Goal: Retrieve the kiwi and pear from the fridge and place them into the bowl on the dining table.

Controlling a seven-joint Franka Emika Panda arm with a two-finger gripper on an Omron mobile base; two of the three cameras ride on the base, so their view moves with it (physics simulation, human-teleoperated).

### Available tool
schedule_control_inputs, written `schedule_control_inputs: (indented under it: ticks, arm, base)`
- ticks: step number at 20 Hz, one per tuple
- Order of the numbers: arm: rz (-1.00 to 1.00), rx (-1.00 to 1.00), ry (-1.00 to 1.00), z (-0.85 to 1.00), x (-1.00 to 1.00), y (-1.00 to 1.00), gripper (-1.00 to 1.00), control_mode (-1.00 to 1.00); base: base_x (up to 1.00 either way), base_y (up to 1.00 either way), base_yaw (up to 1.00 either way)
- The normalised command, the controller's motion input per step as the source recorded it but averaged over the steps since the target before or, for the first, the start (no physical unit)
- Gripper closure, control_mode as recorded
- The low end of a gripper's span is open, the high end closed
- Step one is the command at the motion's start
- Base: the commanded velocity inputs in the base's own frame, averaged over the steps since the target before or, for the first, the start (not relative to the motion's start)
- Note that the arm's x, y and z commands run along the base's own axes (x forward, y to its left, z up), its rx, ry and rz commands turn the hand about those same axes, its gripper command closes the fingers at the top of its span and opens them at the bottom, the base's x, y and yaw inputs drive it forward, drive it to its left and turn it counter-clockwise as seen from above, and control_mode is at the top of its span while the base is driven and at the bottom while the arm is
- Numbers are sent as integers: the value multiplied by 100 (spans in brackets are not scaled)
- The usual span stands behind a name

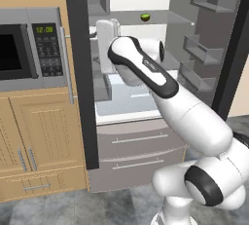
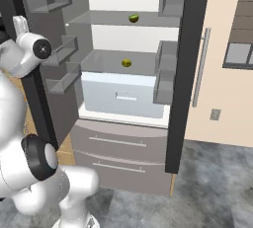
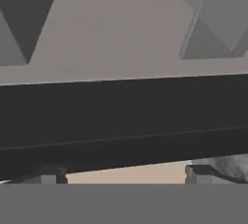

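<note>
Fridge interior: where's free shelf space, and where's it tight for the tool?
Top shelf is bare on both sides of its fruit. The shelf below is bare left of the yellow-green fruit. It is crowded at the sides, where door bins stack up, and above the drawer.

Flat, even rendered light fills both base views, with no glare and only soft shadows. The fridge (image 2: pixel 133 34) interior at upper centre is the brightest area, almost washed out white. The hand view is dimmer, coarse and blurred, crossed by a dark band.
</note>
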Motion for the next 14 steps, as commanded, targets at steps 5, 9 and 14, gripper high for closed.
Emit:
schedule_control_inputs:
  ticks: [5,9,14]
  arm:
    - [0,-4,-7,88,-99,-86,-100,-100]
    - [0,-16,1,52,-74,-100,-100,-100]
    - [2,-58,20,-11,-39,-62,-100,-100]
  base:
    - [0,0,0]
    - [0,0,0]
    - [0,0,0]
